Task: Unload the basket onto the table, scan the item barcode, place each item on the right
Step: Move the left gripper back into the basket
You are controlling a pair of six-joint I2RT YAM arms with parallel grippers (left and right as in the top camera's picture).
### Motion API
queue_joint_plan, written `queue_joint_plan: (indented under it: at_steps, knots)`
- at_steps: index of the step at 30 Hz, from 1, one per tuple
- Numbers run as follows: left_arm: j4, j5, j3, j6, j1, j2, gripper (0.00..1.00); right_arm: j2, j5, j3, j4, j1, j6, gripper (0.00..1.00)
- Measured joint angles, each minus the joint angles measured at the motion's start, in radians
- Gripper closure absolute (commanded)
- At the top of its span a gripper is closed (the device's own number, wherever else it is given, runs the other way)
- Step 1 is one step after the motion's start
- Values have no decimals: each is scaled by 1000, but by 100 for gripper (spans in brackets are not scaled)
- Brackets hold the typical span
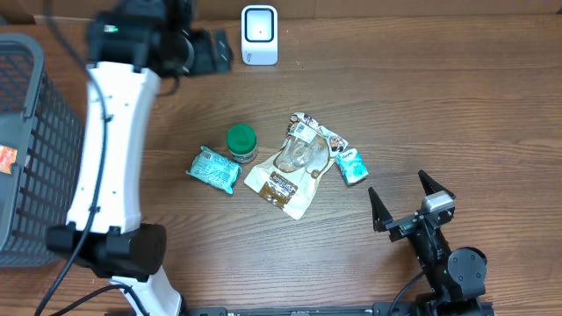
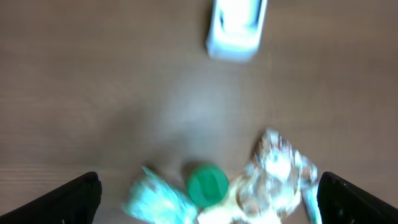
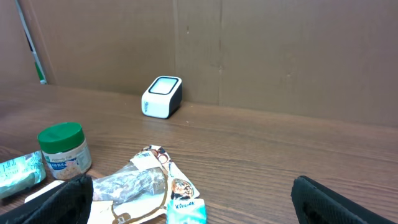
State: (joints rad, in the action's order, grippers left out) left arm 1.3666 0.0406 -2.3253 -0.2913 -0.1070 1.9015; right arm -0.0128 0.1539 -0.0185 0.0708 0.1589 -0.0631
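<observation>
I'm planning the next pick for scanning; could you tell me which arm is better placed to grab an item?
Probably the right. The right gripper is open and close to the small box. The left gripper is open too, but sits back by the scanner, farther from anything to pick.

My overhead view: the scanner (image 1: 259,35) stands top centre on the table (image 1: 439,96). At mid-frame a packet (image 1: 213,168), jar (image 1: 241,143), snack bag (image 1: 294,162) and small carton (image 1: 352,166) lie left to right. A basket (image 1: 26,149) sits at the left edge.
</observation>
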Motion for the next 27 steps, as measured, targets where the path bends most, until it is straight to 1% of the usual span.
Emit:
queue_joint_plan:
  at_steps: [1, 2, 5, 9, 12, 18, 21, 27]
  knots:
    - [18, -19, -75, -2, 50, 0, 0, 0, 0, 0, 1, 0, 0, 0]
    - [19, -23, -89, -2, 64, -1, 0, 0, 0, 0, 1, 0, 0, 0]
    - [50, -42, -182, -45, 199, -3, 0, 0, 0, 0, 0, 0, 0, 0]
    - [58, -61, -226, -108, 391, -3, 0, 0, 0, 0, 0, 0, 0, 0]
    - [61, -84, -226, -146, 515, -2, 0, 0, 0, 0, 0, 0, 0, 0]
    - [69, -171, -203, -182, 679, 11, 0, 0, 0, 0, 1, 0, 0, 0]
    - [76, -190, -158, -177, 734, 44, 0, 0, 0, 0, 1, 0, 0, 0]
    - [84, -203, -39, -142, 824, 197, 0, 0, 0, 0, 1, 0, 0, 0]
